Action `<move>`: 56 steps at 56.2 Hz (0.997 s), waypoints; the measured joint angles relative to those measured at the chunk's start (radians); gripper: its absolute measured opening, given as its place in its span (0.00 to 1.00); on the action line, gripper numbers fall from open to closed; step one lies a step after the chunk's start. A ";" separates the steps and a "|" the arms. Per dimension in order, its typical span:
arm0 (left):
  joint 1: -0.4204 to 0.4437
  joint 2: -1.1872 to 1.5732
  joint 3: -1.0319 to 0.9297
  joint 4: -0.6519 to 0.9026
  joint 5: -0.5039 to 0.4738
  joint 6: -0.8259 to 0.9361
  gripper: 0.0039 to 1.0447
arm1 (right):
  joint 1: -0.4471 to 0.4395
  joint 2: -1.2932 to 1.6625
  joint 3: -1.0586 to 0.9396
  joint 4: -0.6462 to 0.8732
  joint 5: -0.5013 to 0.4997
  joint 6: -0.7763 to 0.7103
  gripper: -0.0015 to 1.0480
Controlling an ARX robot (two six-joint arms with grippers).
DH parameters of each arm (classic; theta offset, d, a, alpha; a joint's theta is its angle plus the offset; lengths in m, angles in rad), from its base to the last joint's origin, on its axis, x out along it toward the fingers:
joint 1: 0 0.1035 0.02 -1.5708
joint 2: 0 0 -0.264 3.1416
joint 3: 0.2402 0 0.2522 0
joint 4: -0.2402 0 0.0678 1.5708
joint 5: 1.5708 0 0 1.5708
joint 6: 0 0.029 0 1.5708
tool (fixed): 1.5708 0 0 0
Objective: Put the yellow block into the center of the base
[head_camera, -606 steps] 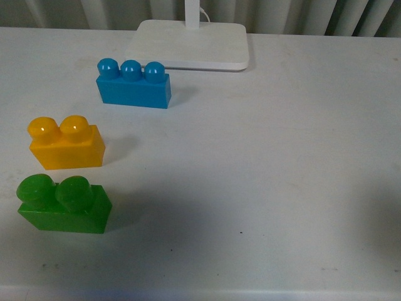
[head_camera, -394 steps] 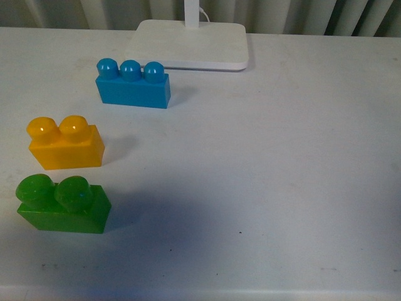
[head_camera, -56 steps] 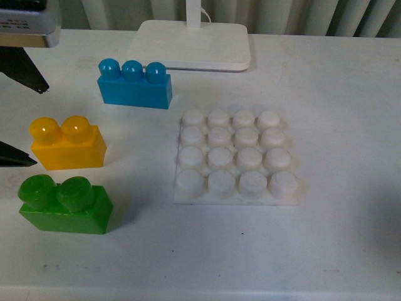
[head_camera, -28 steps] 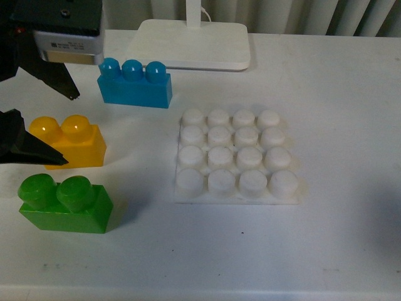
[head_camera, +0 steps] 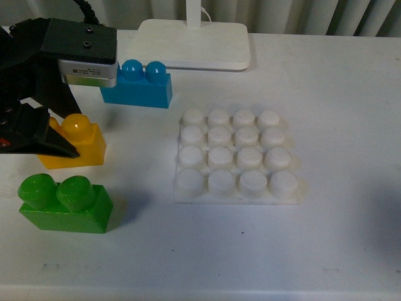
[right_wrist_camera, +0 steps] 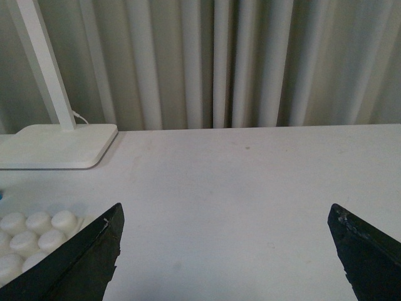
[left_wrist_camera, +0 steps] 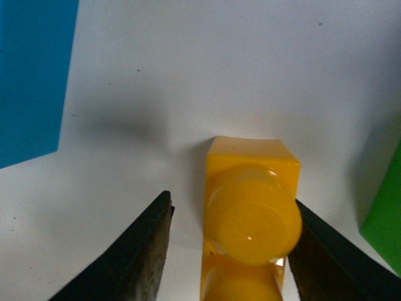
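the yellow block (head_camera: pixel 78 143) sits on the tabletop (head_camera: pixel 351 125) at the left, between the blue brick (head_camera: pixel 141 88) farther off and the green brick (head_camera: pixel 62 202) nearer. it is well apart from the base (head_camera: pixel 238 157) to its right. the left fingers (left_wrist_camera: pixel 141 251) are spread and straddle the yellow block; one seems to brush a stud, though that is hard to tell. the right fingers (right_wrist_camera: pixel 81 260) are spread wide, holding nothing, with the lamp stand (right_wrist_camera: pixel 56 144) beyond them.
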 joint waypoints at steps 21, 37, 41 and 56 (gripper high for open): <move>-0.083 -0.051 0.061 -0.019 0.096 -0.053 0.30 | 0.000 0.000 0.000 0.000 0.000 0.000 0.91; -0.272 -0.062 0.142 -0.019 0.121 -0.116 0.30 | 0.000 0.000 0.000 0.000 0.000 0.000 0.91; -0.307 -0.046 0.163 -0.018 0.121 -0.128 0.30 | 0.000 0.000 0.000 0.000 0.000 0.000 0.91; -0.356 0.067 0.236 -0.014 0.056 -0.145 0.30 | 0.000 0.000 0.000 0.000 0.000 0.000 0.91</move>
